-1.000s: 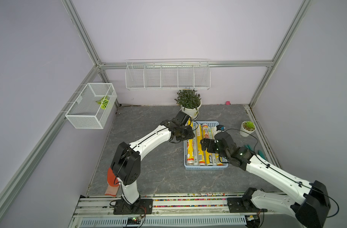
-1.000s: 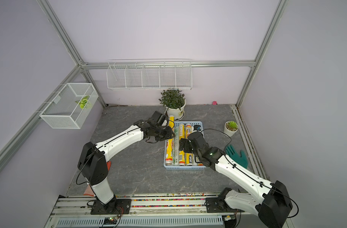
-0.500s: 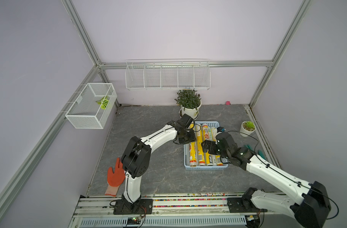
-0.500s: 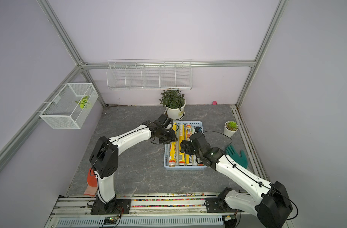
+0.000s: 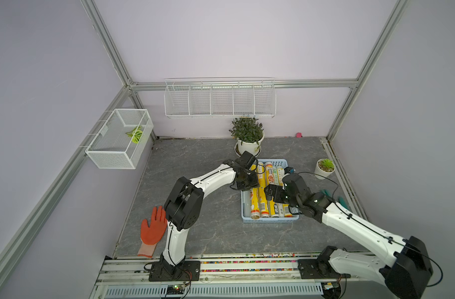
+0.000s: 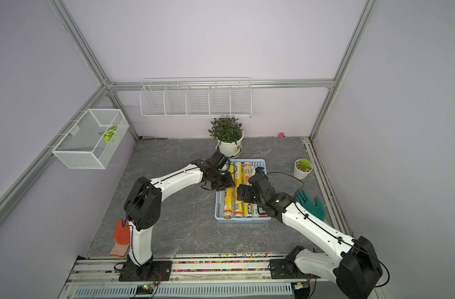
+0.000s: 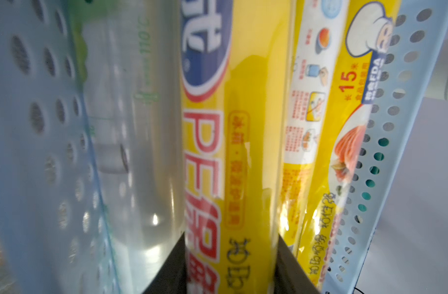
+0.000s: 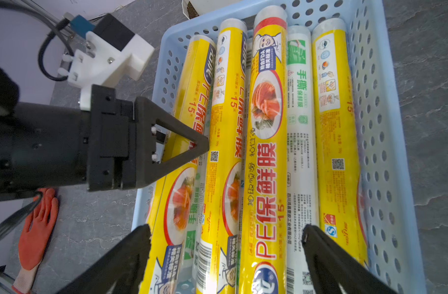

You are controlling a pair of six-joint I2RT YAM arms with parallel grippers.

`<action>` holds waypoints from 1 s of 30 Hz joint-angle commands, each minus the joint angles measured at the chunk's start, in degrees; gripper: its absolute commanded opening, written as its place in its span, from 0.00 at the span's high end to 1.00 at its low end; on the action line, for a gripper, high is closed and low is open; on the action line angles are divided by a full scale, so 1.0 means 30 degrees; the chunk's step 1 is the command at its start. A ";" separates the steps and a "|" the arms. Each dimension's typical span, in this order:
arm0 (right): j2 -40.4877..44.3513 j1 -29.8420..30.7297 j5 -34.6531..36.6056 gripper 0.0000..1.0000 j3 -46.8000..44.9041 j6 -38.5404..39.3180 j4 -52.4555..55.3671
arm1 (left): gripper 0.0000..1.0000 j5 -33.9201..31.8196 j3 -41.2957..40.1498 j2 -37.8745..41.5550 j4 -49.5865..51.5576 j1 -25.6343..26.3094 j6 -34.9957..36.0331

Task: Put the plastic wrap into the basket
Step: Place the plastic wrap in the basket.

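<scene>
left end effector (image 5: 249, 184) clamped on yellow plastic wrap (image 7: 245, 152), inside basket (image 7: 393, 142)

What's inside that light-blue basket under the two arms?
Inside: plastic wrap rolls side by side, mostly yellow, plus a white roll with green print. The left gripper is shut on one yellow roll. Only slivers of lower rolls show; the basket's floor is mostly covered.

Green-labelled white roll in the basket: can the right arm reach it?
Likely yes: the right gripper hangs open over the basket, the white roll lies uncovered below, and the left gripper holds a yellow roll.
</scene>
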State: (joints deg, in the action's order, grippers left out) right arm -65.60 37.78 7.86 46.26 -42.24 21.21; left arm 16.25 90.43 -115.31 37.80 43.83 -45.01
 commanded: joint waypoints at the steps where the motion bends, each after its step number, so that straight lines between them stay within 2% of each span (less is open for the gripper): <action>1: -0.0141 -0.0142 0.0019 0.02 -0.0361 0.0006 0.0143 | 0.87 -0.1109 0.0808 -0.0456 0.0063 0.0091 0.0210; 8: -0.0022 -0.0142 -0.0012 0.02 -0.0478 -0.0014 0.0092 | 0.87 -0.2164 0.1660 -0.0836 0.0712 0.0096 0.0266; 14: 0.0016 -0.0182 0.0047 0.02 -0.0525 0.0015 0.0131 | 0.85 -0.1494 0.1706 -0.1333 0.0626 0.0103 0.0260; 18: 0.0005 -0.0171 0.0047 0.02 -0.0566 -0.0059 0.0103 | 0.80 -0.1483 0.1689 -0.1485 0.0963 0.0087 0.0327; 24: 0.0006 -0.0186 0.0047 0.02 -0.0559 -0.0056 0.0127 | 0.63 -0.2201 0.1679 -0.1191 0.1524 0.0155 0.0615; 30: 0.0117 -0.0229 0.0105 0.02 -0.0567 0.0038 0.0147 | 0.56 -0.2772 0.1423 -0.0363 0.1667 0.0169 0.0562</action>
State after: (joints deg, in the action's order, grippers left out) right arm -65.71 37.45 7.86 45.36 -42.24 21.28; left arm 10.07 94.35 -118.17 40.21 44.16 -44.10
